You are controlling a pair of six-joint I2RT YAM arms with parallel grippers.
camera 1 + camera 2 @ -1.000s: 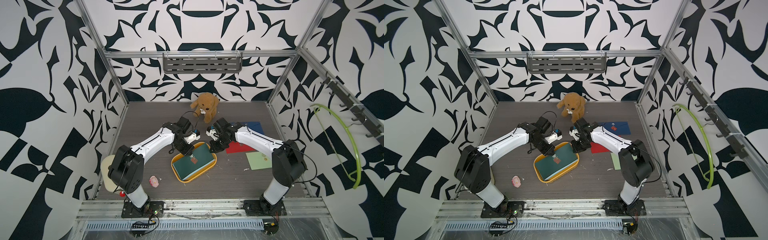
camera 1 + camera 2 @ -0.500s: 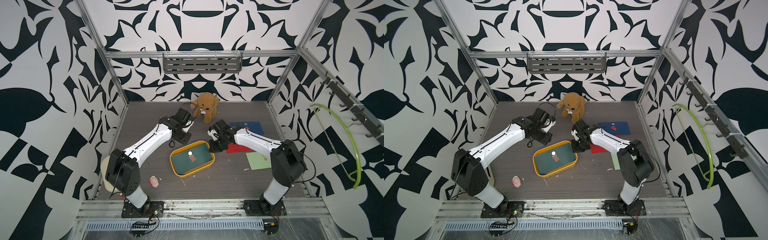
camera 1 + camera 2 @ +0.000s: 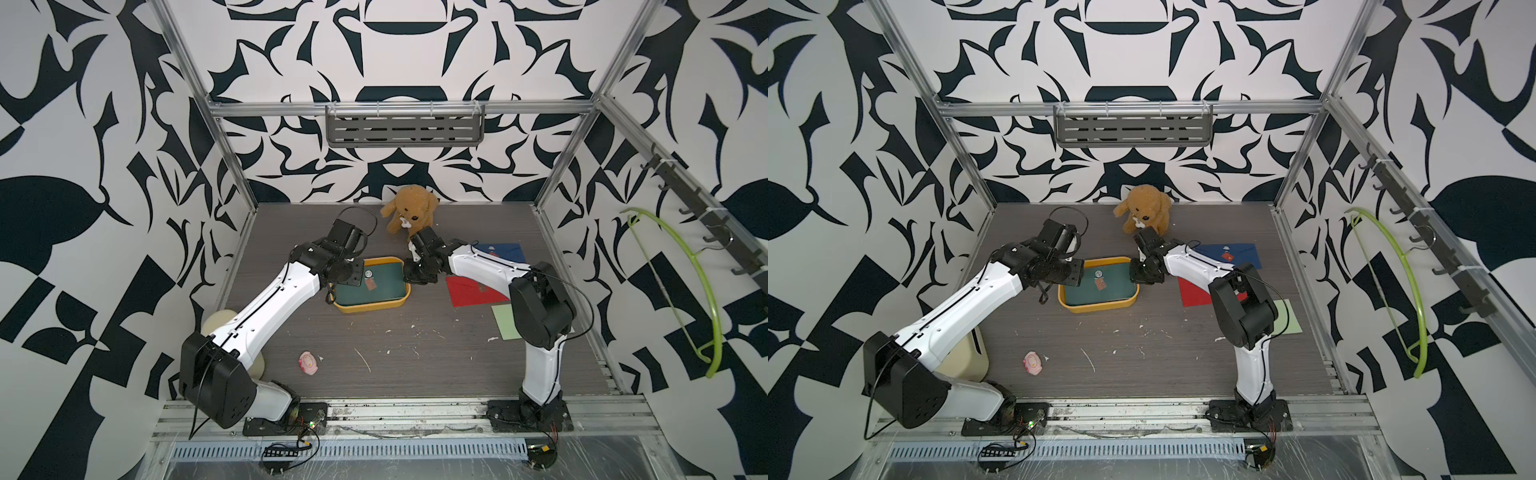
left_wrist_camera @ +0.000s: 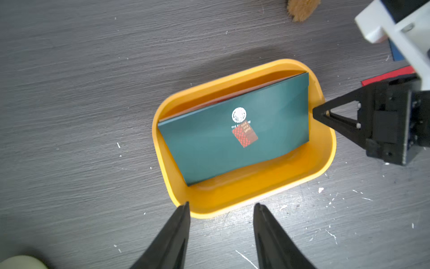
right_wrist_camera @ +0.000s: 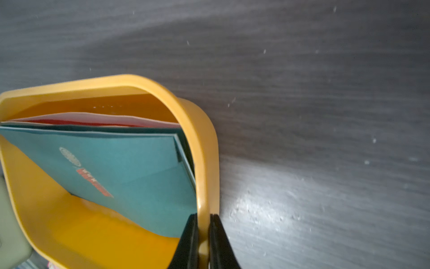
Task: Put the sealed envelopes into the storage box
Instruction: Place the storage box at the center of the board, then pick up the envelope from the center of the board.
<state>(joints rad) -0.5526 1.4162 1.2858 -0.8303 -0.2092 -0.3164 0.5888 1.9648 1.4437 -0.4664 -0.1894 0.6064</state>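
Bright, even light is filling both top views, which are showing sharp throughout. In the left wrist view the storage box (image 4: 232,198) is casting a soft shadow on the desk (image 4: 93,93). The right wrist view is looking smeared, with a pale glare patch, possibly from overhead light, shining on the desk.

The shallow yellow plastic tub (image 4: 244,193) is smooth with a soft sheen; the dark green paper envelope (image 4: 209,149) in it is matt. The dark grey tabletop (image 4: 81,93) shows matt, rough-looking wood grain, and the brown toy dog (image 3: 411,210) is fuzzy plush cloth.
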